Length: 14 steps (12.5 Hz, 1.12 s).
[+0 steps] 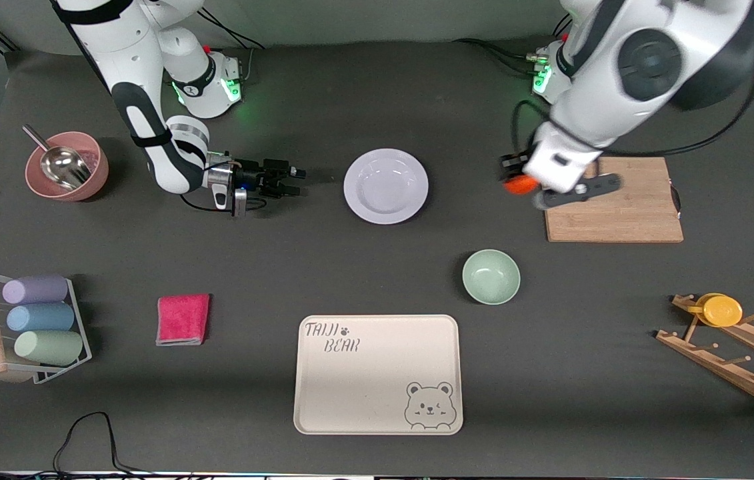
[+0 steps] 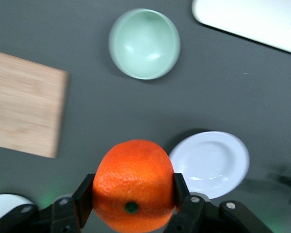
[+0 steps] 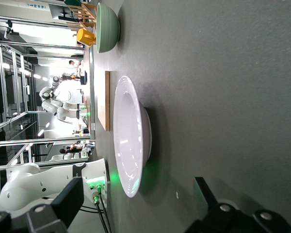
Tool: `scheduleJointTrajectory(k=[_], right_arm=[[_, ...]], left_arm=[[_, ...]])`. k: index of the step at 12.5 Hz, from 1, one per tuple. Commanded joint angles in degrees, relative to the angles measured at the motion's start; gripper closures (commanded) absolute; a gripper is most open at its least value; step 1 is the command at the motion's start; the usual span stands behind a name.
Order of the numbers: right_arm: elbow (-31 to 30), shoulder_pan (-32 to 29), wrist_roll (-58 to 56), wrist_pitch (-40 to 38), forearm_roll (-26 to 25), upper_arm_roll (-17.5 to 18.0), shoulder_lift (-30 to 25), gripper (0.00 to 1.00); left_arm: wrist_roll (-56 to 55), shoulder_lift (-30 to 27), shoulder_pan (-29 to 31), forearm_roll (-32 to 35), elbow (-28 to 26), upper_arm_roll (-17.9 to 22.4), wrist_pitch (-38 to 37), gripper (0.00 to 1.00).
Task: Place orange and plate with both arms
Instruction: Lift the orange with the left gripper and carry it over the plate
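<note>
A: Where is the small round bright-orange fruit (image 2: 132, 184)?

B: Clamped between the fingers of the left gripper (image 2: 132, 200), up in the air over the table, at the edge of the bamboo cutting board (image 1: 617, 207).

A: And the round pale lavender-white plate (image 1: 386, 185)?

B: Flat on the dark table (image 1: 323, 260), between the two arms, with nothing in it. The right gripper (image 1: 290, 180) lies low just beside it, toward the right arm's end, fingers spread apart and holding nothing.

A: What else could hold things?

B: A pale green bowl (image 1: 491, 276), empty, nearer the front camera than the plate. Nearer still, a cream rectangular tray with a bear drawing (image 1: 378, 374), bare. At the right arm's end, a pink bowl (image 1: 67, 166) with a metal scoop (image 1: 60, 163) in it. A wire rack (image 1: 30, 327) holds lilac, blue and green cylinders lying on their sides. A wooden peg rack (image 1: 737, 353) at the left arm's end carries a yellow cup (image 1: 720, 310). A pink folded cloth (image 1: 183, 319) lies beside the tray.
</note>
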Motion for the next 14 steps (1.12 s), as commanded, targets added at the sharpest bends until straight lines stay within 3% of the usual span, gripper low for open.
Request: scheduleJointTrajectory(k=[1,5,9,14], right_arm=[[1.28,-0.58,-3.65,-1.82,1.45,0.00,3.18,0.00],[1.37,-0.58,-3.75,-2.00,1.45,0.00,3.79,0.00],[1.81,-0.58,-3.75,-2.00,1.45,0.00,4.50,0.00],[1.81,-0.76,-3.40,-2.09,1.45,0.00,4.50,0.00]], left_arm=[[-9.92,8.79,-5.93,1.51,3.74,-1.22,6.35,1.00],[-19.16,16.27,-14.29,6.43,3.21,-1.14,13.48,1.00],[-26.20,23.04,-18.87,10.38,2.34,-1.14,19.54,1.00],[-30.51,24.90,-23.01,13.11,-5.65,-1.05,31.40,1.00]])
